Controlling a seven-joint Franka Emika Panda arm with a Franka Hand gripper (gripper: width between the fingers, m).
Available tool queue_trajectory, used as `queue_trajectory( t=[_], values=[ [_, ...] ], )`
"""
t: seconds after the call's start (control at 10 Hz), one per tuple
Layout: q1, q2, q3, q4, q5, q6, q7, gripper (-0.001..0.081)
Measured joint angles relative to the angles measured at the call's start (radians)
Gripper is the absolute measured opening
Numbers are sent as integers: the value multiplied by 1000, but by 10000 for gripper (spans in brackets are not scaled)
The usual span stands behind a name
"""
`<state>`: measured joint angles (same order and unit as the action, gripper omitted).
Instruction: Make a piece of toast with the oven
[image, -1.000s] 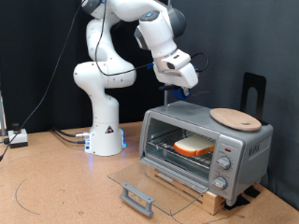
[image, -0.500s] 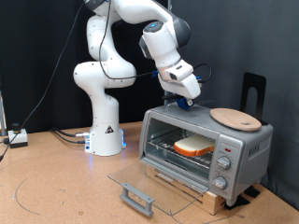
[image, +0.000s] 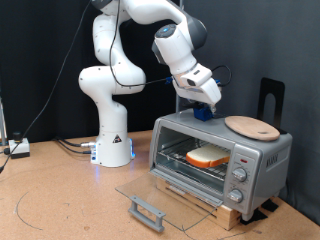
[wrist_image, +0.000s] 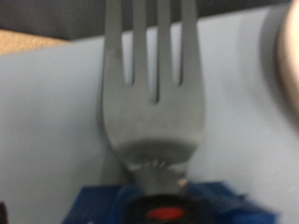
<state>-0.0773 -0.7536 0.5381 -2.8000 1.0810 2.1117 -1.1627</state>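
The oven (image: 255, 160) stands on a wooden slat base at the exterior view's right. Its glass door (image: 150, 195) is folded down flat and open. The piece of toast (image: 207, 156) lies on the wire rack inside. My gripper (image: 204, 110) hovers just over the oven's top, left of the round wooden board (image: 252, 126). It carries a blue block (image: 203, 114) with a metal fork (wrist_image: 154, 93) in it. In the wrist view the tines point out over the oven's grey top (wrist_image: 47, 121). The fingers themselves do not show.
The round wooden board lies on the oven's top right; its edge shows in the wrist view (wrist_image: 288, 47). A black upright stand (image: 272, 95) is behind the oven. The robot's white base (image: 112, 140) is at the left, with cables on the brown table (image: 60, 200).
The gripper with the fork has moved towards the exterior view's right and down, from above the oven's left edge to just over its top. The toast and door have not moved.
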Motion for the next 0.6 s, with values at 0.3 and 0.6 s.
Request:
queue_trajectory(
  t=[0.3,0.6],
  values=[
    [11,-79,-86,29,19,-85,-23,806],
    [0,-109,-103,24,12,-96,-22,807]
  ],
)
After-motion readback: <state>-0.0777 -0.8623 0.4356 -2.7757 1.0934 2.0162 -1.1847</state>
